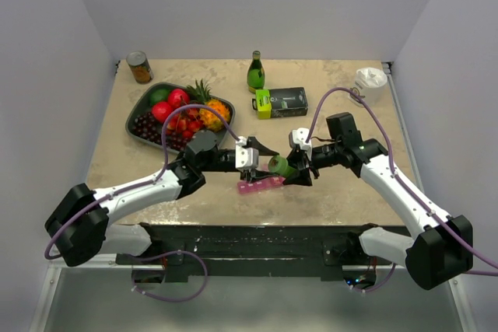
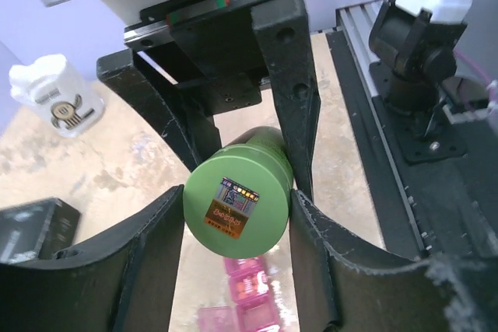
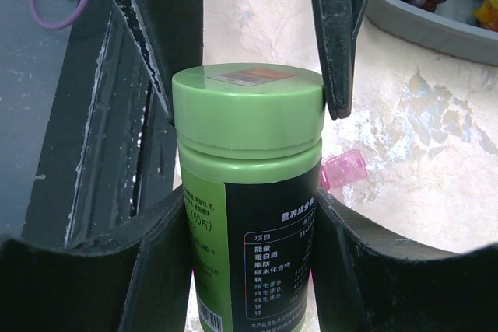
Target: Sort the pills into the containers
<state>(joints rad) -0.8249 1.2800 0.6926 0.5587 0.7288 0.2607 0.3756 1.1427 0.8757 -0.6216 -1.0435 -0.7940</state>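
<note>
A green pill bottle (image 1: 278,166) with a black label hangs over the table's front middle. My right gripper (image 1: 297,173) is shut on its body (image 3: 257,254). My left gripper (image 1: 263,158) faces it, its pads (image 2: 311,223) pressed on both sides of the green cap (image 2: 237,207). Just below lies the pink pill organiser (image 1: 261,186), the containers, with some lids up (image 2: 253,301); one pink corner (image 3: 342,170) shows behind the bottle. I see only pink in the compartments; I cannot tell whether they hold pills.
A dark tray of fruit (image 1: 148,126) stands back left, with a tin can (image 1: 139,67) behind it. A green glass bottle (image 1: 256,72) and a black and green box (image 1: 280,102) are at the back middle. A white bottle (image 1: 370,82) stands back right.
</note>
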